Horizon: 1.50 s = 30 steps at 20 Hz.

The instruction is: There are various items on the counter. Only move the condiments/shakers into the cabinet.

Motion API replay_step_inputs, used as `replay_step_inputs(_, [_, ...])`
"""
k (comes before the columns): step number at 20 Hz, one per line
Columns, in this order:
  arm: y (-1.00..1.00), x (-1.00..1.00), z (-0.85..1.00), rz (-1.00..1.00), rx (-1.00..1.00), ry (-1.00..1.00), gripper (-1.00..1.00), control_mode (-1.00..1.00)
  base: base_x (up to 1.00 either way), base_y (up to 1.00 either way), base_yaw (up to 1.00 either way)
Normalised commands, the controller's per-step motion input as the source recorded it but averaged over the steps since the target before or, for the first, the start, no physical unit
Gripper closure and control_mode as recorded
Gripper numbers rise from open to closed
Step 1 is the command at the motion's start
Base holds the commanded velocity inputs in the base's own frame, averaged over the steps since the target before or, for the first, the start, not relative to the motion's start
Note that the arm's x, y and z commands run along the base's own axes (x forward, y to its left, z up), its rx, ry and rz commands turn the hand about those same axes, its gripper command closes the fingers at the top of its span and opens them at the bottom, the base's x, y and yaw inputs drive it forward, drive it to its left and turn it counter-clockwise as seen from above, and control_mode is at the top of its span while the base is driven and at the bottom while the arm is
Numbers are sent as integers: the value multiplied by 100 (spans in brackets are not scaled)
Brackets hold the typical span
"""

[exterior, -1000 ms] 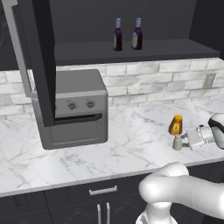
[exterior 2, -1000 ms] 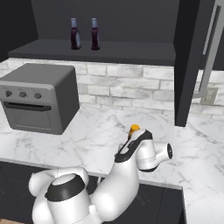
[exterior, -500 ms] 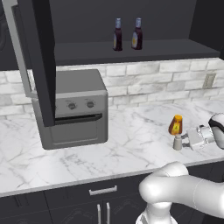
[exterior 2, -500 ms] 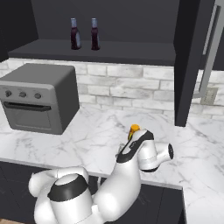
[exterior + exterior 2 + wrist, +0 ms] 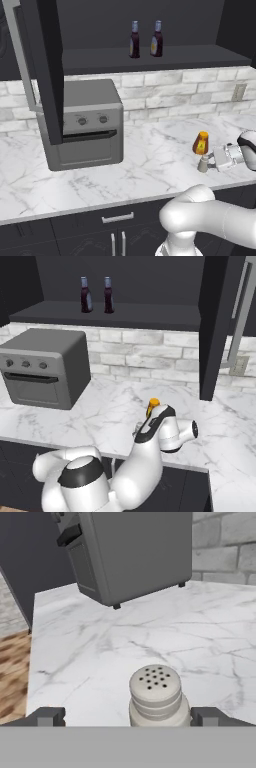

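- The gripper stands spread wide, one dark fingertip on each side of the pale shaker, with a gap between the left tip and the shaker's body and the right tip right up against it; nothing is pinched.
- In the hand view the shaker stands upright on the counter, its round top pierced with small dark holes (no writing can be read on it).
- In the left base view the shaker sits near the counter's front edge, with the gripper just to its right, low over the marble.
- The orange rounded thing stands just behind the shaker, close but whether touching cannot be told; its yellow label is too small to read.
- Between the shaker and the grey toaster oven lies a broad stretch of bare marble, the open room on that side.
- The two dark bottles stand side by side, upright, on the shelf of the cabinet, well above the counter; their pale caps and yellow labels show, the print illegible.
- To either side of the bottles the shelf is bare along its front edge.
- The tall cabinet door hangs open in front of the toaster oven's left part, its grey edge toward the camera.
- From the right base view, the other door also stands open, to the right of the arm, reaching down toward the counter (the orange thing peeks above the wrist).
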Motion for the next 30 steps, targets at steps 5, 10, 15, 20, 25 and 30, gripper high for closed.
replay_step_inputs(5, [0,1,-1,0,0,0,-100,-100,0,0,0])
replay_step_inputs(10, [0,0,-2,0,0,0,-100,-100,0,0,0])
replay_step_inputs(15, [0,0,-4,0,0,0,-100,-100,0,0,0])
replay_step_inputs(20, [0,0,-3,0,-1,0,-100,-100,0,0,0])
replay_step_inputs(25, [0,4,-2,0,0,0,-100,-100,0,0,0])
replay_step_inputs(30, [0,12,0,0,0,0,-100,-100,0,0,0])
